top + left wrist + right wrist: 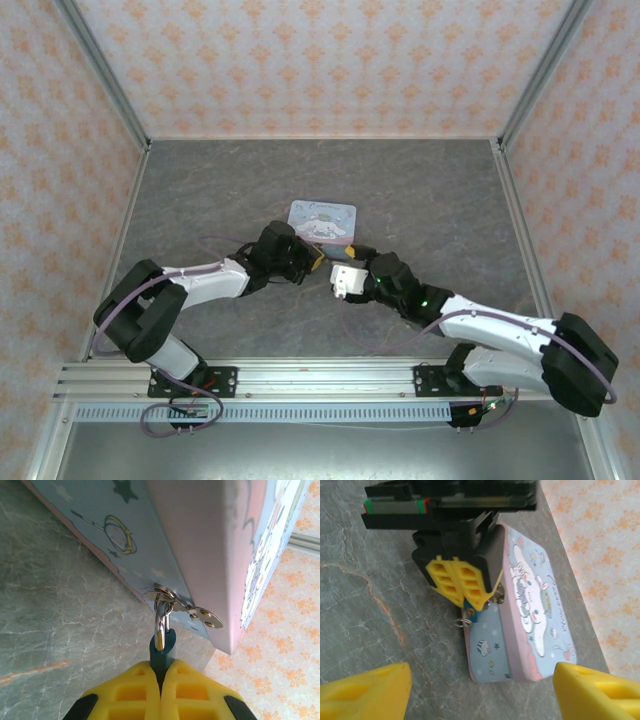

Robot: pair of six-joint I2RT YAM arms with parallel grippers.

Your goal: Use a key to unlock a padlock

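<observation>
At the middle of the grey table (200, 200), toward 12 o'clock from where your two arms meet, lies the pale blue cartoon-print tin (322, 216). It is the biggest thing here and the padlock hangs from it.

- Left gripper (161, 685): comes in from 8 o'clock, yellow fingers pressed together on the teal padlock (162, 650), pinching its body from both sides.
- Right gripper (482, 685): comes in from 4 o'clock, fingers spread wide with nothing between them, facing the tin's near long side.
- Padlock: at the tin's near edge, its shackle threaded through the tin's metal hasp (192, 611).
- Key (461, 623): probably the thin wire-like glint at 6 o'clock just under the padlock; too small to say whether it sits in the keyhole.

Handling, as judgement: the padlock looks stiff, smooth and light, so it may swivel on its shackle. Keep your hold on the flat sides of the body. The key looks slight and slippery; take it by its outer end, squarely, or it will likely twist out. The tin looks light and may slide if you pull.
</observation>
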